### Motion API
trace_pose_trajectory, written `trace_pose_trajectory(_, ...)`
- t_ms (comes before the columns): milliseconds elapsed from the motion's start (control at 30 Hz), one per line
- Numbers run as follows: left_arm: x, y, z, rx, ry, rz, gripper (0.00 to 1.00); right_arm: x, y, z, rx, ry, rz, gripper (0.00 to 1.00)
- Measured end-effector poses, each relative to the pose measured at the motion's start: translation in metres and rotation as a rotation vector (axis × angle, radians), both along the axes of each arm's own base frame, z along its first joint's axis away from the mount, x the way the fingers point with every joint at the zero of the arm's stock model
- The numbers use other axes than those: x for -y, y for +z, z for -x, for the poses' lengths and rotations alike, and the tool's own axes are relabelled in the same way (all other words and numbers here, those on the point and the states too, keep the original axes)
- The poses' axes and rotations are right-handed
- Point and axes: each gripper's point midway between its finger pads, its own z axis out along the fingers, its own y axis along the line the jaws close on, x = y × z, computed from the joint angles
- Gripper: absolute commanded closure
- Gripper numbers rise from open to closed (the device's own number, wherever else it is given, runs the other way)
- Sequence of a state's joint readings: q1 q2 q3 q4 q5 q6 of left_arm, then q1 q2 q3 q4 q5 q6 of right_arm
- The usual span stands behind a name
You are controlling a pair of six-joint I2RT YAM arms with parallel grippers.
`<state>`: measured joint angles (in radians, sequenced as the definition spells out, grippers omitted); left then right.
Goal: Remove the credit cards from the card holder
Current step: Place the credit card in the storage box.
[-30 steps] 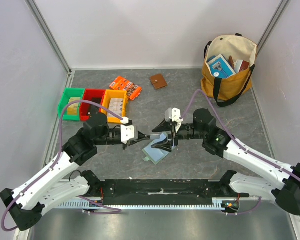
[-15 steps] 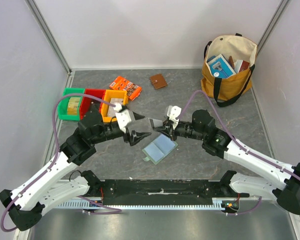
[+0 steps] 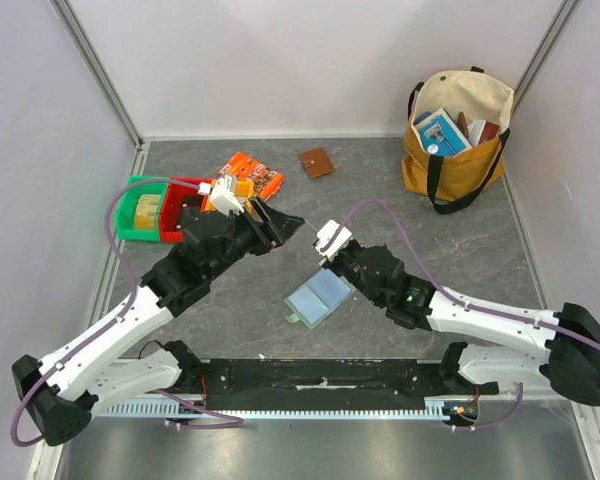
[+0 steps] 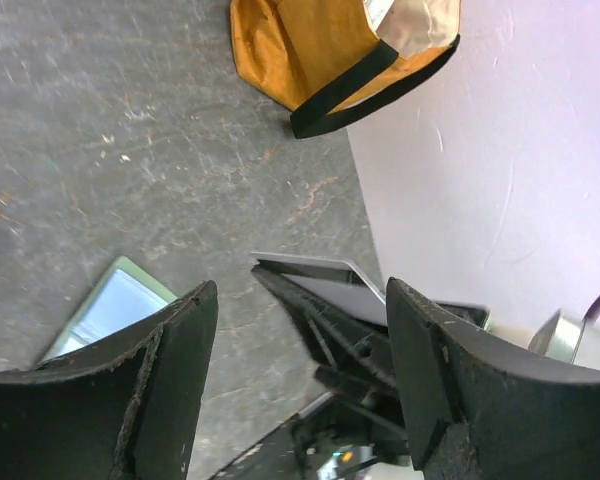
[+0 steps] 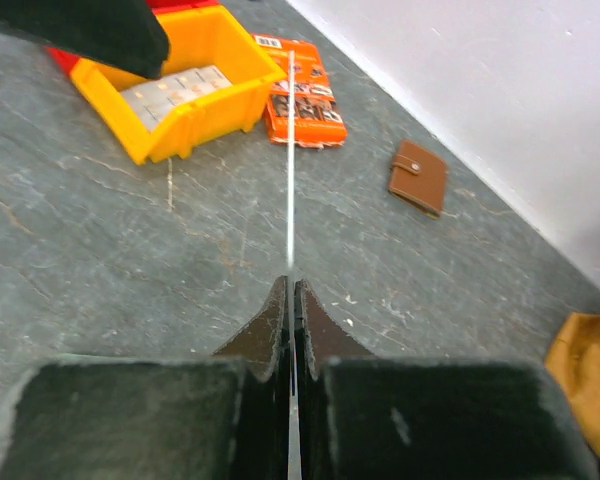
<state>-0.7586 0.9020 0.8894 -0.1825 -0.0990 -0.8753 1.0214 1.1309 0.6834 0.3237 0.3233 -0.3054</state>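
The pale blue card holder (image 3: 320,295) lies open and flat on the grey table, and shows at the lower left of the left wrist view (image 4: 108,305). My right gripper (image 3: 321,242) (image 5: 292,285) is shut on one of the credit cards, held above the table. That card is a thin white line edge-on (image 5: 291,170) in the right wrist view and a grey plate (image 4: 340,290) in the left wrist view. My left gripper (image 3: 288,222) (image 4: 300,290) is open with nothing between its fingers, just left of the card and facing it.
Green (image 3: 140,208), red (image 3: 185,195) and yellow (image 5: 180,90) bins stand at the left. An orange printed packet (image 3: 252,172) and a brown wallet (image 3: 317,161) lie at the back. A tan tote bag (image 3: 458,130) stands at the back right. Walls enclose three sides.
My left gripper opened and let go of the card, then swung back. My right gripper shut on the card and carried it back.
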Motion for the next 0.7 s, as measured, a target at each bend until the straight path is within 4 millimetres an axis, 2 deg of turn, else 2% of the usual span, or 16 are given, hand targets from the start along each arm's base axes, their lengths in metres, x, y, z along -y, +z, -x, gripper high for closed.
trace_pose_trajectory(167, 0.015, -0.013, -0.01, -0.155, 0.043, 0.098, 0.35, 0.002, -0.009, -0.003, 0.053, -0.072, 0.057, 1.0)
trace_pose_trajectory(500, 0.029, -0.027, -0.014, -0.274, 0.05, 0.156, 0.53, 0.001, -0.017, -0.008, 0.118, -0.16, 0.135, 1.0)
trace_pose_trajectory(600, 0.033, -0.026, -0.017, -0.281, 0.049, 0.159, 0.65, 0.0, -0.022, -0.008, 0.131, -0.177, 0.164, 1.0)
trace_pose_trajectory(700, 0.035, -0.028, -0.019, -0.286, 0.049, 0.155, 0.83, 0.002, -0.023, -0.009, 0.143, -0.201, 0.178, 1.0)
